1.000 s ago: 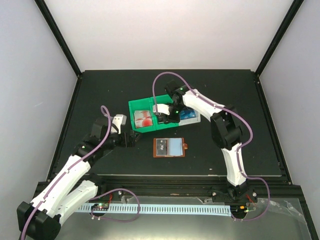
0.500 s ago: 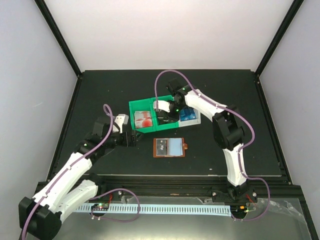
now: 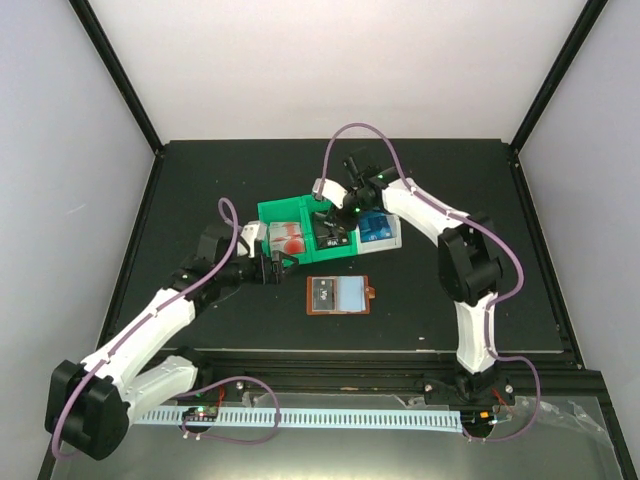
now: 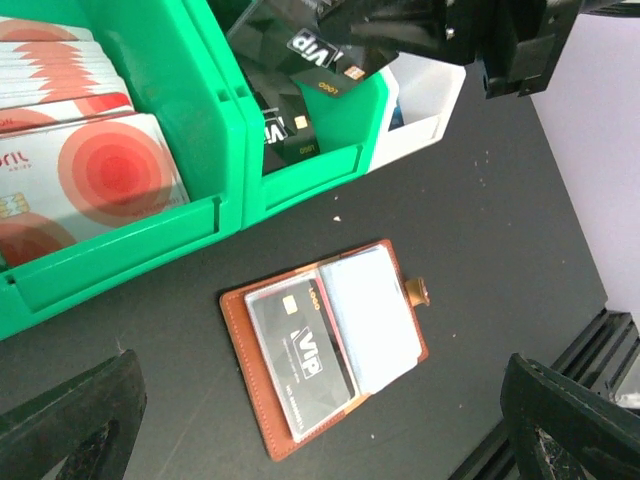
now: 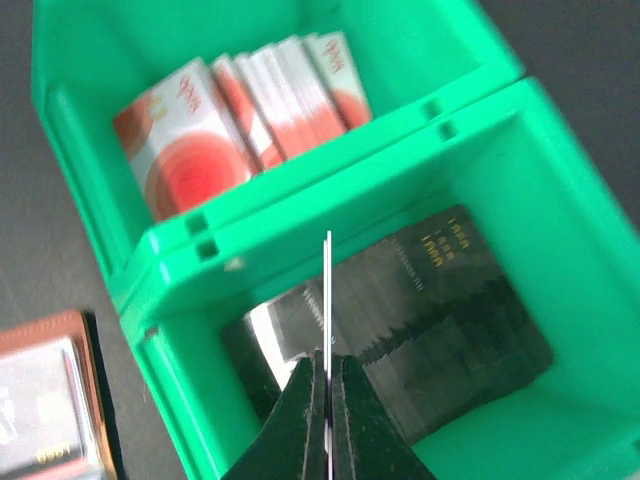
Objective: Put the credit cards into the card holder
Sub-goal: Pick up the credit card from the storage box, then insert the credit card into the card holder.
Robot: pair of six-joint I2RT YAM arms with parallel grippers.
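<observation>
The left gripper [image 3: 279, 263] stands with its jaws wide apart and holds nothing. It is just at the left front corner of the left green bin [image 3: 264, 214], where the red-and-white cards [image 3: 288, 238] stand in a row. In the right green bin [image 4: 322, 165] lies a pile of black cards [image 5: 440, 310]. The right gripper [image 3: 331, 228] hangs over this pile with its jaws pressed together on one black card [image 4: 306, 50], which is lifted above the others. The card holder [image 3: 338, 295] lies open on the black table [image 3: 200, 180], in front of the bins and apart from both grippers. Its left pocket already holds a black VIP card [image 4: 298, 350]. Farthest right is a white bin [image 3: 392, 240] with blue cards [image 3: 376, 228].
</observation>
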